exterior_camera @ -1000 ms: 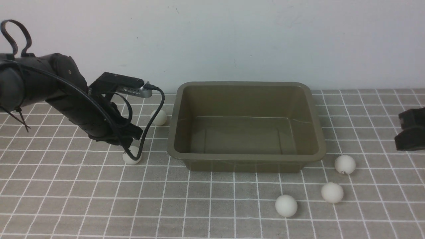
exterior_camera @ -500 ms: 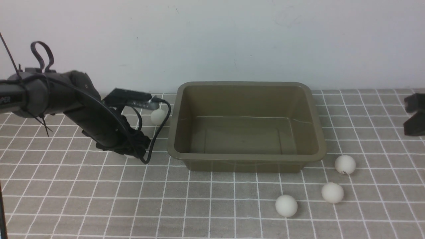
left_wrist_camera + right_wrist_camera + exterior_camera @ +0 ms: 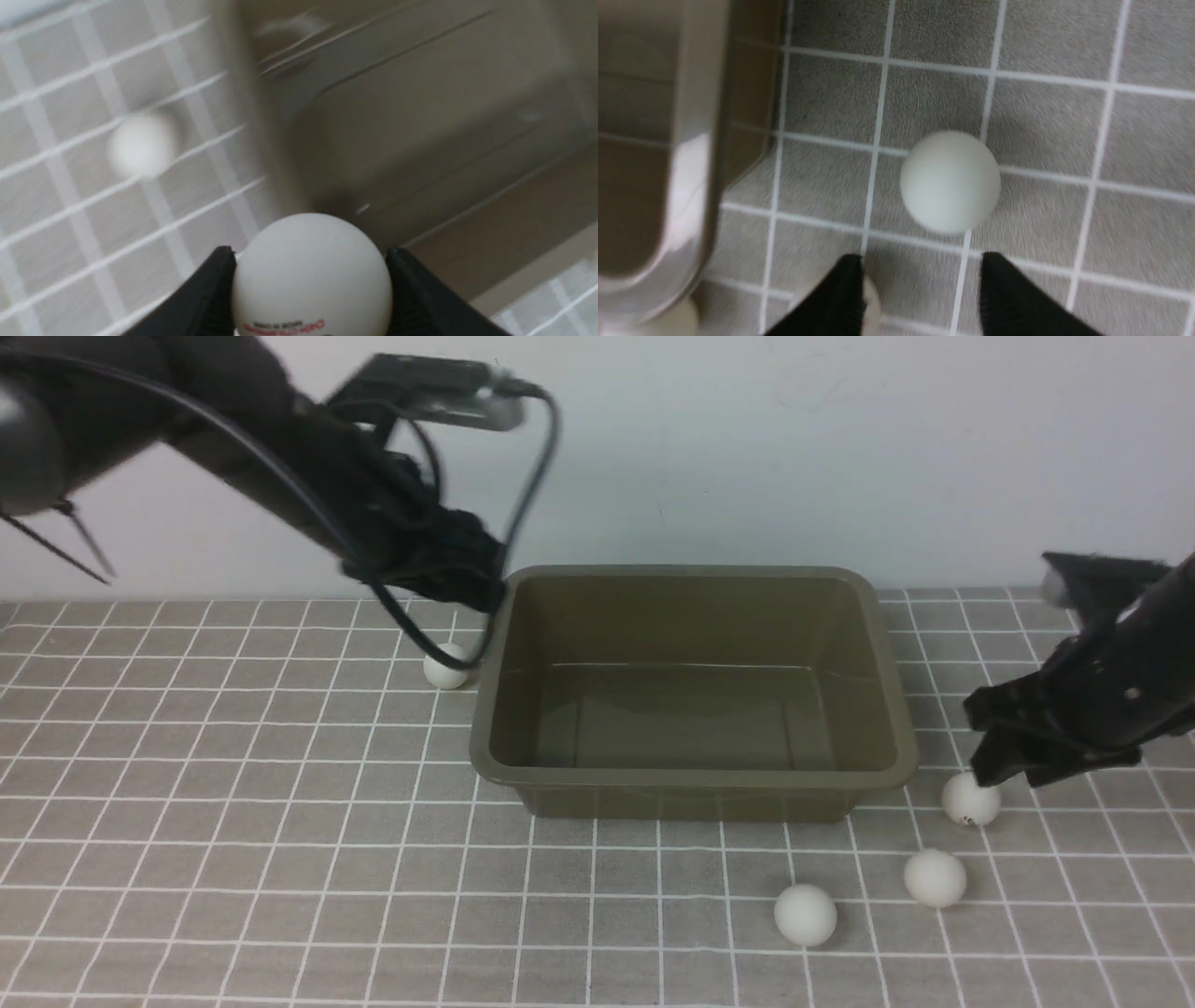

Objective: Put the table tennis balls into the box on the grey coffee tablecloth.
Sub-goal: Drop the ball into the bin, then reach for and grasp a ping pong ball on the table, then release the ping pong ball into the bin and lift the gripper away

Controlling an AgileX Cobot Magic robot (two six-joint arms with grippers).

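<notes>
White ball [image 3: 312, 273] clamped in my left gripper [image 3: 462, 581], above box [image 3: 691, 782] far-left corner; box empty. Right gripper [image 3: 924, 289] jaws apart over loose ball [image 3: 950, 182] off near-right corner. Step: transport. Next, I judge: carry inward, release.

Olive-brown, matte white and checked grey-brown are filling the scene.
The box [image 3: 691, 784] is showing plain olive-brown all over, while the tablecloth [image 3: 233, 859] is carrying thin white lines crossing into small squares on grey-brown. The table tennis balls [image 3: 805, 915] are reading matte white, the held ball [image 3: 310, 289] bearing red print and the marked ball [image 3: 970, 800] a small dark logo. The left gripper [image 3: 310, 254] and right gripper [image 3: 923, 261] are looking black, the wall [image 3: 747, 448] pale bluish white.
</notes>
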